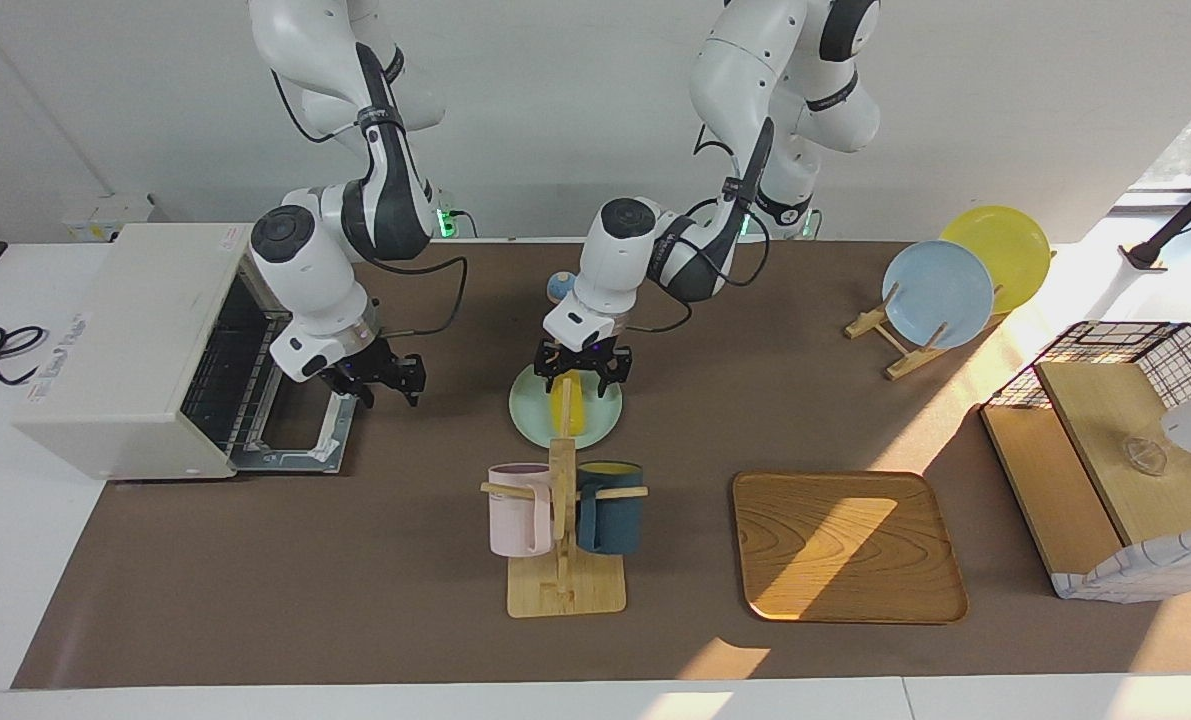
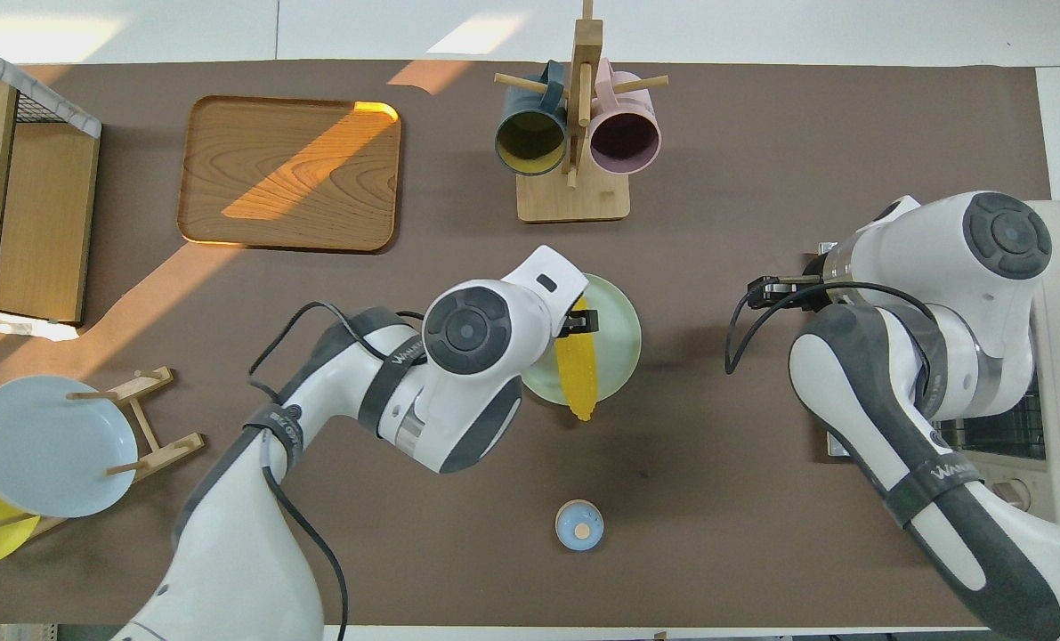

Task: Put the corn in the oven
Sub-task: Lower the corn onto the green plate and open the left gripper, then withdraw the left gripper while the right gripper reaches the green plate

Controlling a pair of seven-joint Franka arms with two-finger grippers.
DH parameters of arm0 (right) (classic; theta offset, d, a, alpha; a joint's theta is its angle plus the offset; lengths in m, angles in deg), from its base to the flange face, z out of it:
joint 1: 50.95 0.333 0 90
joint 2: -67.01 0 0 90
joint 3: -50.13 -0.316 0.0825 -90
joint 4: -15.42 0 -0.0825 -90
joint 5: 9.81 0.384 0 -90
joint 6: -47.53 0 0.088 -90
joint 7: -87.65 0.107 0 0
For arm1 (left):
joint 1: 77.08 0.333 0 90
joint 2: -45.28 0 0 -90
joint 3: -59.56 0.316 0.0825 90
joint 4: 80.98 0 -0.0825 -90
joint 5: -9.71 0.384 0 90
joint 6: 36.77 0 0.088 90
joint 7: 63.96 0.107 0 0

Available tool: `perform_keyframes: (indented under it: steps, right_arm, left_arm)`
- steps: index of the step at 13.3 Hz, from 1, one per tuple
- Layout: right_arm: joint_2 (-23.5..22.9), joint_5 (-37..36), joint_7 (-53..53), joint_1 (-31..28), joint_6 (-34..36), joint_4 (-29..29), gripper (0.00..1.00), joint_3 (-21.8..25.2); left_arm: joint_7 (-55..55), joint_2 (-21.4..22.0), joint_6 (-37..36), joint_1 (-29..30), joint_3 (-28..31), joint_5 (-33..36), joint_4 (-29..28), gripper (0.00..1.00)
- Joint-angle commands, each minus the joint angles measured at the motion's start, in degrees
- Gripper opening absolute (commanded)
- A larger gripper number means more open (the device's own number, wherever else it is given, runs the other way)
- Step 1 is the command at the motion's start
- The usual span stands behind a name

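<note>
Three plates (image 1: 938, 292) (one green), two mugs (image 1: 610, 505), one corn (image 1: 565, 410), one oven (image 1: 135, 350), one tray (image 1: 845, 545)

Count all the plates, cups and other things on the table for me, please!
Plates: 3, light green, blue, yellow
Cups: 2, pink, dark blue
Corn: 1
Oven: 1
Wooden tray: 1
Basket box: 1
Small blue round thing: 1
Total: 10

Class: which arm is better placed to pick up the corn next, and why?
Left. The left gripper hangs right over the corn on the green plate; the right gripper is by the oven door.
</note>
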Motion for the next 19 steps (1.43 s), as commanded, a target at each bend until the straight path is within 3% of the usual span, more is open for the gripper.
perform_keyframes:
  steps: [1,3,5,10,13,19]
  right_arm:
    - [-0.68,0.31,-0.46,0.37,1.38,2.19,0.70,-0.51]
    - [-2.43,0.31,0.58,4.05,5.31,7.62,0.73,-0.52]
    - [-4.01,0.22,6.53,7.83,8.14,12.64,0.88,-0.52]
    - [-21.12,-4.96,35.43,25.57,13.34,34.08,0.98,-0.52]
    - [-22.57,-6.90,39.09,28.68,6.06,29.56,0.94,-0.52]
    - [-20.37,-6.90,38.82,29.99,-2.91,20.41,0.58,-0.60]
  left_arm:
    - [7.91,7.05,-12.51,7.38,-0.25,-0.24,2.03,1.00]
    - [13.89,8.47,-22.17,13.27,-0.16,-0.24,7.20,1.00]
    - [20.30,8.73,-30.79,18.90,-0.07,-0.15,12.65,1.00]
    - [30.25,15.58,-40.04,28.05,0.02,4.33,13.20,1.00]
    - [30.35,20.15,-47.25,30.96,0.02,4.60,12.77,1.00]
    - [30.26,22.80,-48.32,31.40,0.02,5.39,10.13,1.00]
